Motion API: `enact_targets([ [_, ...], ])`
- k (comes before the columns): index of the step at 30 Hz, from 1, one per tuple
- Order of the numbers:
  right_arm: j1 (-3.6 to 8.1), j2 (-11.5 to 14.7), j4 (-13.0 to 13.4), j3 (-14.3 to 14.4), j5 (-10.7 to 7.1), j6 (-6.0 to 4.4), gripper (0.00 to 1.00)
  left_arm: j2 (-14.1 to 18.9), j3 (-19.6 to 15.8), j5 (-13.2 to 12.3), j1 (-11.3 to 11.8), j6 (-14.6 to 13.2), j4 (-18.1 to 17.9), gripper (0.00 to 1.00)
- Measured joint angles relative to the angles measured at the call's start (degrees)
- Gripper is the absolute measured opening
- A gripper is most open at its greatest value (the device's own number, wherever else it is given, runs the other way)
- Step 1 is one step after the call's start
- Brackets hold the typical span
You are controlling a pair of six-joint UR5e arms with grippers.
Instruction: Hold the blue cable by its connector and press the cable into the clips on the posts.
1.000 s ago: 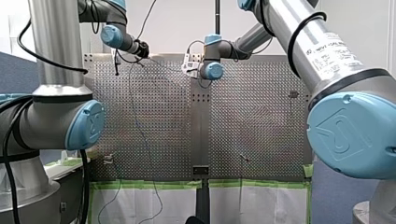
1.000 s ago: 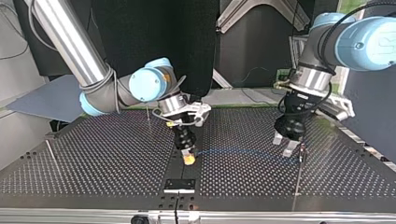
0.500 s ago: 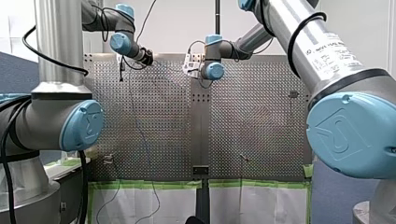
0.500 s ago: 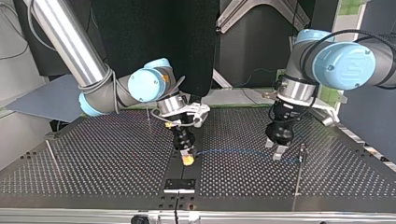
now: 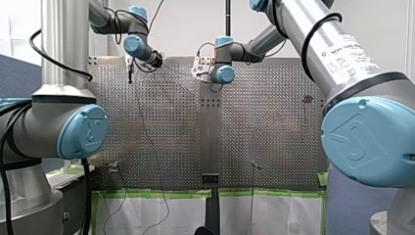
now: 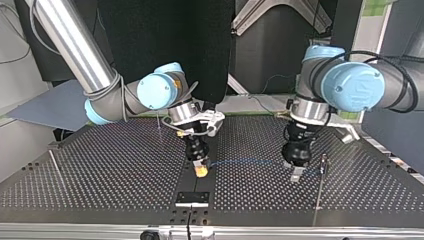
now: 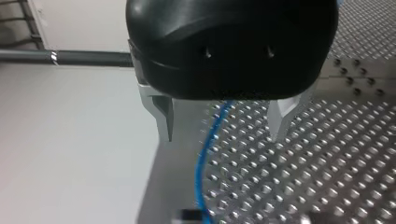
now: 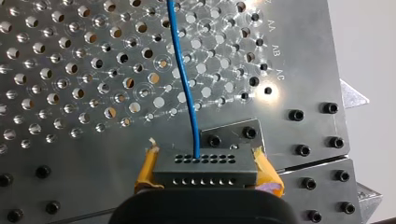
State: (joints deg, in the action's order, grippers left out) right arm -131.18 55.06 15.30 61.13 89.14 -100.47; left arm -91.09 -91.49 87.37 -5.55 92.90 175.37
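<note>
Firmly, right gripper point(image 8: 206, 174) pinching connector point(image 8: 205, 166), blue cable point(image 8: 183, 79) attached.

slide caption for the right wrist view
Right tool clamps the connector in yellow pads; blue cable runs ahead over perforated table

We read only three marks, AA, AB & AC, stamped on the perforated table point(image 8: 306, 86) nr its edge in the right wrist view, while the printed label point(image 5: 350, 56) on our right arm point(image 5: 293, 24) in the front view was too small to read.
</note>
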Motion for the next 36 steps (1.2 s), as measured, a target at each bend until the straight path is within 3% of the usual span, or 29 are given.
enact_targets([
  [10, 0.0, 0.0, 0.0, 0.0, -0.01, 0.06, 0.0, -2.2, 2.9, 4.4, -1.4, -1.6, -0.4, 1.0],
  [24, 0.0, 0.0, -0.1, 0.0, 0.0, 0.03, 0.0, -2.8, 3.6, 5.5, -2.8, -3.1, 1.0, 1.0],
  [36, 0.0, 0.0, -0.2, 0.0, -0.01, 0.19, 0.0, -4.3, 3.7, 7.9, -3.2, -4.9, 0.8, 1.0],
])
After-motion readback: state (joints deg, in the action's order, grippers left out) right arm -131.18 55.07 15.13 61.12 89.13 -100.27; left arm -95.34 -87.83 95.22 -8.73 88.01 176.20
